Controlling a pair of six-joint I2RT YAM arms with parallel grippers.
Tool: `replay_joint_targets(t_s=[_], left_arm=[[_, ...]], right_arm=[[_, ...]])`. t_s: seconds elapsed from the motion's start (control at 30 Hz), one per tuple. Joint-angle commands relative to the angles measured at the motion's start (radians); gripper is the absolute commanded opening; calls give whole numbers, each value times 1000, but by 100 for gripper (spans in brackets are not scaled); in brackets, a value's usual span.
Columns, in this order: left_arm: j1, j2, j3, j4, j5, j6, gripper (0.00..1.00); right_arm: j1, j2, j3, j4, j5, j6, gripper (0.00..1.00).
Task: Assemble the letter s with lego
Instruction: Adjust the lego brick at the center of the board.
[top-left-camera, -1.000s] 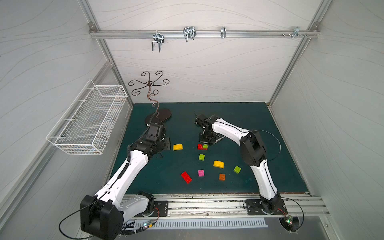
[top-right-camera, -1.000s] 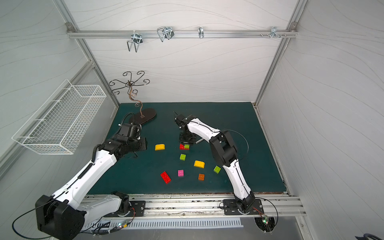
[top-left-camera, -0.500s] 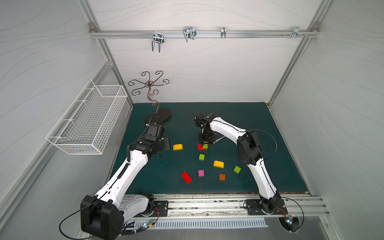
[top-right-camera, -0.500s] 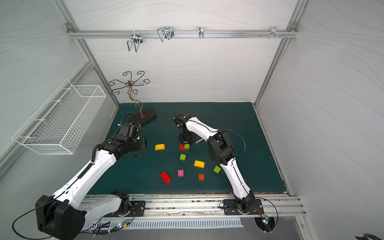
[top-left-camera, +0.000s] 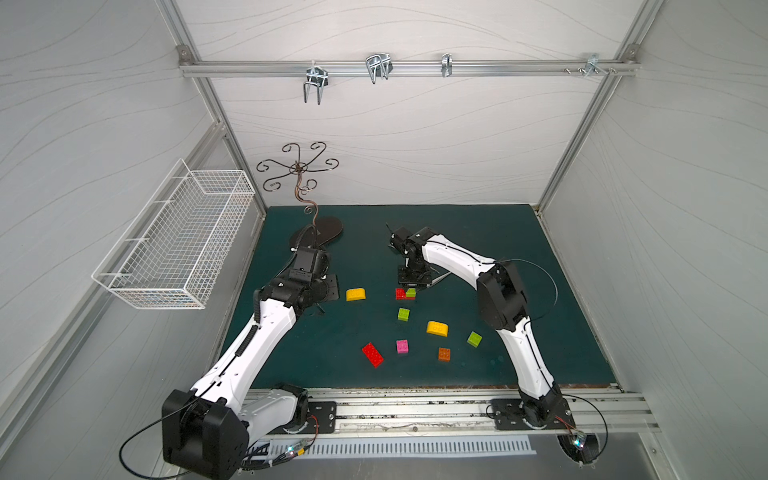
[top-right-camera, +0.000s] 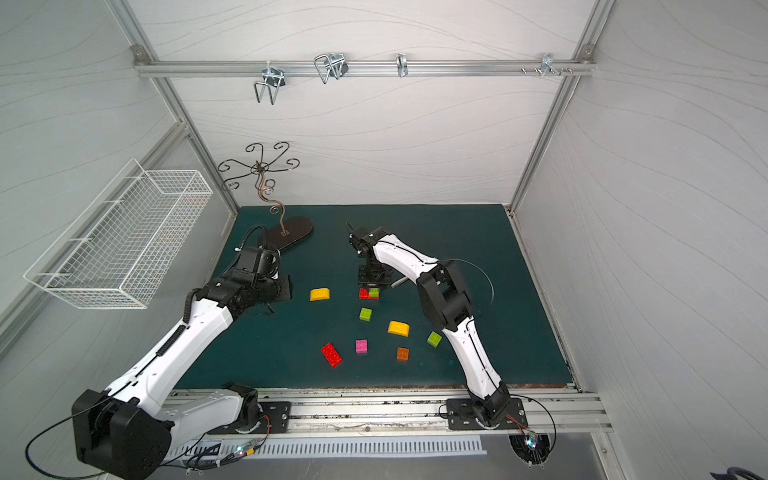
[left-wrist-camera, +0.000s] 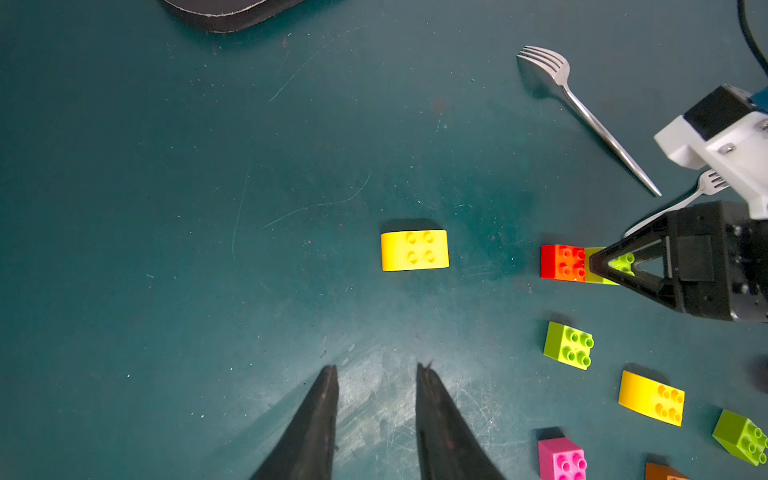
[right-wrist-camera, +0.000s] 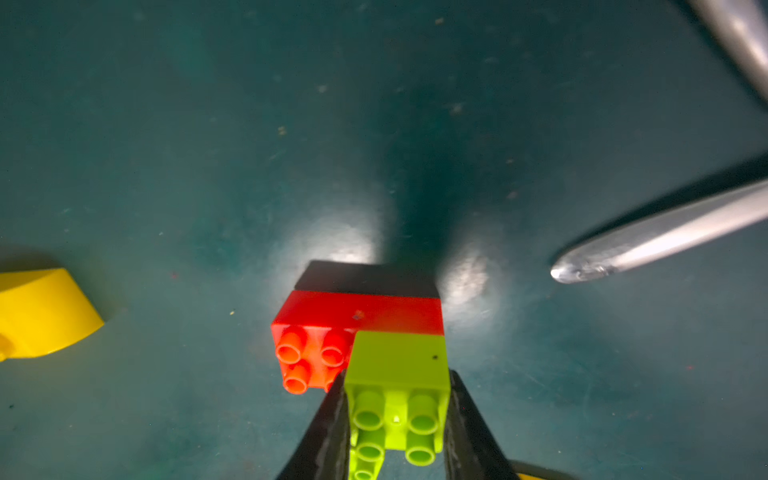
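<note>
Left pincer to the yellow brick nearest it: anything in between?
Nothing visible: only bare green mat lies between the left pincer and that yellow brick. The red brick and a fork sit off to one side.

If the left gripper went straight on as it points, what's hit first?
Probably the yellow brick, just off-centre ahead of the left gripper; nothing lies between. Tilt unclear: it may touch the mat first.

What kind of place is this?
Probably a robot test cell: white panelled walls on an aluminium frame, left arm and right arm bolted to a base rail, lego bricks scattered on a green mat.
</note>
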Motion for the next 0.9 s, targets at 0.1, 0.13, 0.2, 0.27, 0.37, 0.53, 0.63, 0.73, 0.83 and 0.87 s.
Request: replay_joint_targets(t_s=[0.1, 0.13, 0.2, 0.27, 0.37, 0.53, 0.63, 0.73, 0.83, 0.87], left_arm=[[10, 9, 31, 5, 7, -10, 37], [11, 8, 31, 5, 8, -11, 37], [13, 7, 31, 5, 6, -11, 37], [13, 9, 31, 5, 8, -11, 37], [13, 9, 31, 5, 10, -11, 38], [16, 8, 32, 5, 15, -10, 45], [17, 9, 33, 5, 15, -11, 50], [18, 8, 33, 7, 18, -9, 55], [18, 8, 31, 6, 17, -12, 57], [19, 10, 32, 7, 17, -11, 58]], right_arm=[[-41, -26, -30, -30, 37, 28, 0], [-41, -18, -20, -35, 34, 24, 0], [-46, 0, -2, -41, 33, 20, 0], [-48, 14, 6, -39, 30, 17, 0], [-50, 32, 11, -38, 20, 14, 0], [-52, 42, 16, -39, 9, 4, 14], [-52, 36, 27, -50, 9, 0, 29], [-52, 19, 37, -63, 14, -3, 40], [-51, -15, 40, -75, 18, -3, 48], [-52, -29, 40, -78, 18, -3, 50]])
